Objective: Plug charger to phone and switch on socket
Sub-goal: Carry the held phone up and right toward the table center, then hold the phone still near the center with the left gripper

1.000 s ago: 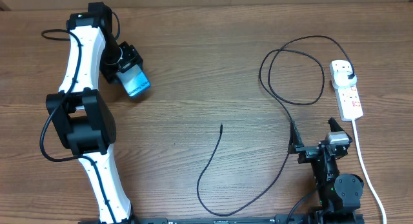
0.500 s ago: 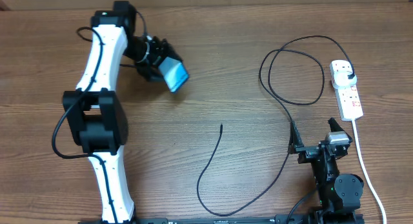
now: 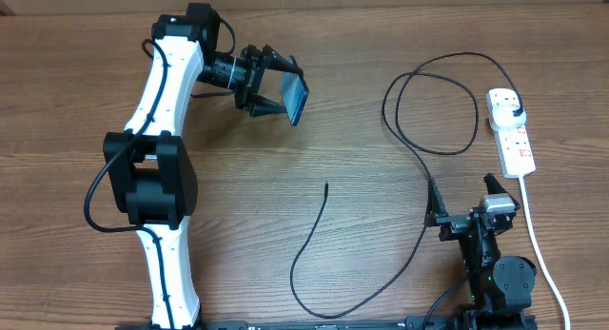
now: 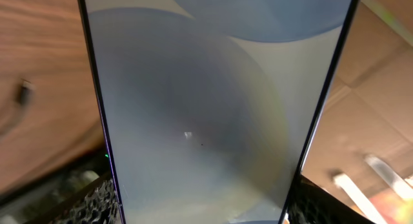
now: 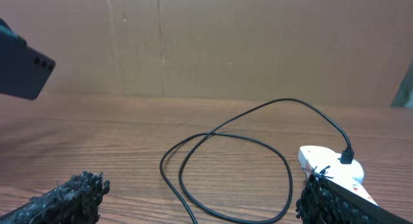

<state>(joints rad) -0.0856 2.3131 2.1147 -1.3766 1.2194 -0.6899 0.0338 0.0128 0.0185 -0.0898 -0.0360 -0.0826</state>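
Left gripper [image 3: 274,85]: clamped on the phone [image 3: 297,102]. The phone is gripped across its long edges, raised off the table [image 3: 238,206] and tipped on edge. In the left wrist view the lit pale-blue screen [image 4: 213,108] fills the frame, with the textured fingers [image 4: 84,201] at both lower corners.

Charger [image 3: 309,244]: the free connector tip [image 3: 326,185] lies on the wood, well apart from the left claw and between the two claws. The thin black cable is run in a low curve, then passed just beside the right claw's left finger. From there it is looped once (loop clear in the right wrist view [image 5: 226,146]).

Right gripper [image 3: 463,197]: jaws spread wide, nothing held between them.

Power strip [image 3: 515,145]: found near the right claw, ahead of it and to its right. The black plug [image 3: 515,115] is seated in the far outlet. The white cord [image 3: 540,249] is trailed back past the claw's right side.
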